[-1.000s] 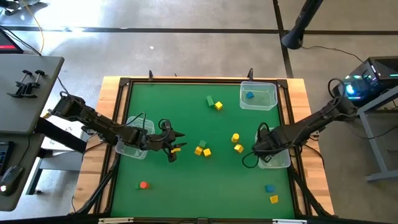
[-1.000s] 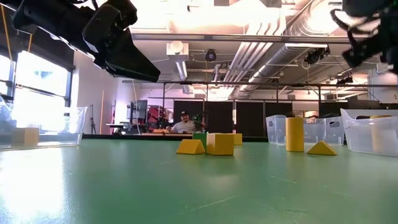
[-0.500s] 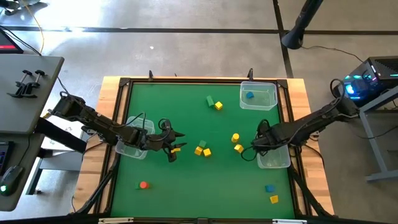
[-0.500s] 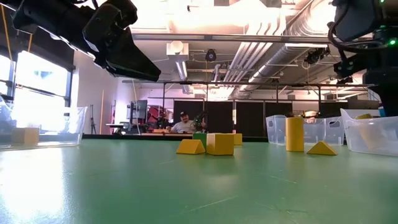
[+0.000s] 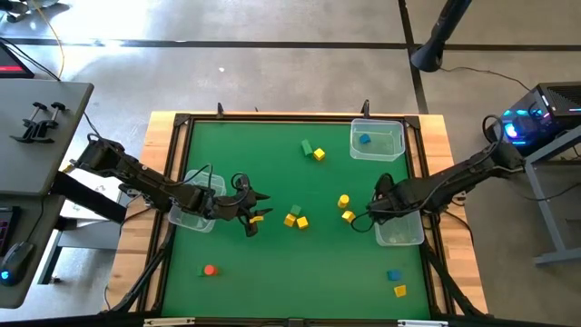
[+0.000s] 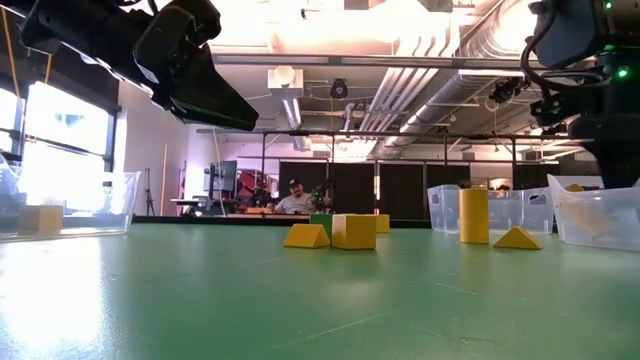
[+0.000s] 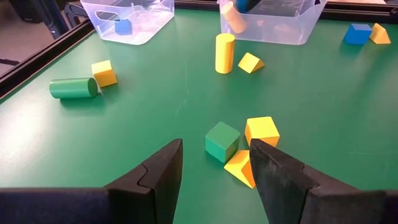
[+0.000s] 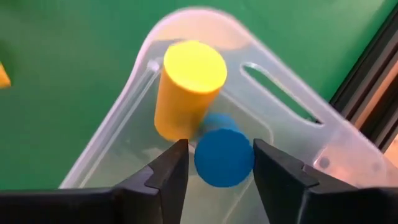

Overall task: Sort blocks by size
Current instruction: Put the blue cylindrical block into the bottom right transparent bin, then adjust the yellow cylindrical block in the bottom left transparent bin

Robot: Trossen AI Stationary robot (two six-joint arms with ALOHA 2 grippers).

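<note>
Two Cylinders in the Right Bin

Two cylinders, one yellow [image 8: 186,87] and one blue [image 8: 222,155], lie in the clear bin [image 5: 400,232] at the bench's [image 5: 272,263] right edge, under the right gripper [image 8: 214,165]. Its fingers stand parted around the blue one without pinching it, which looks like a release. The yellow cylinder leans, long axis tilted, end face toward the wrist camera. Next, probably, the arm lifts clear and goes for another block. The left gripper [image 7: 214,165] hovers left of centre, fingers open and empty, facing a green cube [image 7: 222,140] with yellow pieces [image 7: 261,130] beside it.
</note>
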